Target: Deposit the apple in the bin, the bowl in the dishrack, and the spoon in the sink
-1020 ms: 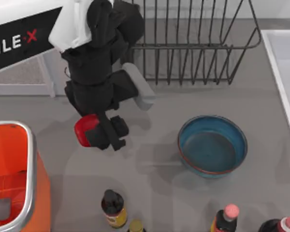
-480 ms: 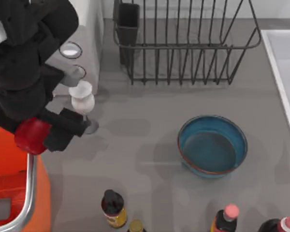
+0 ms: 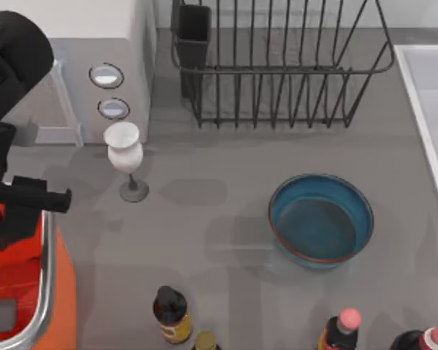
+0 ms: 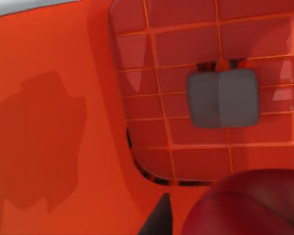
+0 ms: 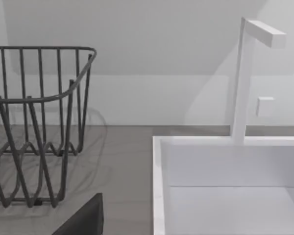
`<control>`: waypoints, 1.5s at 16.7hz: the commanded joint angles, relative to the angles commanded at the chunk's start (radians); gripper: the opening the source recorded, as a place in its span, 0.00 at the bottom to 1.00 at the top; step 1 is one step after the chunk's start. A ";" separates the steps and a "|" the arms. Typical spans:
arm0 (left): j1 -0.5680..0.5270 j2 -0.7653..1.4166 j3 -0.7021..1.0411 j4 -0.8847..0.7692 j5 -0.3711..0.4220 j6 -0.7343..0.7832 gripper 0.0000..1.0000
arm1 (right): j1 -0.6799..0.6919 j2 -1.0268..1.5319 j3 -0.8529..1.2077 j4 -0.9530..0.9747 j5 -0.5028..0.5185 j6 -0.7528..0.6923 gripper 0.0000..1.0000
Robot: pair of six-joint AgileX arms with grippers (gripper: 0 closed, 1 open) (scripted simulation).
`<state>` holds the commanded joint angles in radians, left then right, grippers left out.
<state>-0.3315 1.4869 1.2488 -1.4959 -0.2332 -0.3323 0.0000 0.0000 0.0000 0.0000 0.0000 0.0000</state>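
— Grey worktop (image 3: 204, 219) under us; where do we stand?

— Our left end effector (image 3: 25, 211) hangs over the bin (image 3: 47, 292) at the left edge. It grips the apple (image 4: 245, 205), which the left wrist view shows close up above the bin's orange grid floor, with one dark fingertip (image 4: 159, 220) just beside it. A grey block (image 4: 223, 98) lies on that floor.

— Anything crowding us?

— The goblet (image 3: 124, 149) stands upright just right of our arm, in front of the white box (image 3: 73, 22) with its two knobs (image 3: 106, 75). Four bottles (image 3: 171, 313) line the near edge, the nearest one close to the bin's right wall.

— And the other pieces?

— The bowl (image 3: 321, 221) sits upright on the worktop, right of centre and apart from everything. Behind it is the dishrack (image 3: 277, 69), its black cup (image 3: 193, 29) at the left corner. The sink (image 3: 427, 95) lies along the right edge.

— Our right arm?

— Its end effector (image 5: 83, 218) is a dark edge near the dishrack and sink, with a white faucet (image 5: 242, 78) behind the sink; we cannot tell whether it is wide or narrow.
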 joint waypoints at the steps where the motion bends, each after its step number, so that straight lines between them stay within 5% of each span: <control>1: 0.000 0.000 0.000 0.000 0.000 0.000 0.00 | 0.000 0.000 0.000 0.000 0.000 0.000 1.00; 19: 0.058 -0.021 -0.288 0.281 -0.009 0.059 0.00 | 0.000 0.000 0.000 0.000 0.000 0.000 1.00; 25: 0.058 -0.021 -0.288 0.281 -0.009 0.059 0.45 | 0.000 0.000 0.000 0.000 0.000 0.000 1.00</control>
<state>-0.2730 1.4656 0.9606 -1.2151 -0.2422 -0.2730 0.0000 0.0000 0.0000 0.0000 0.0000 0.0000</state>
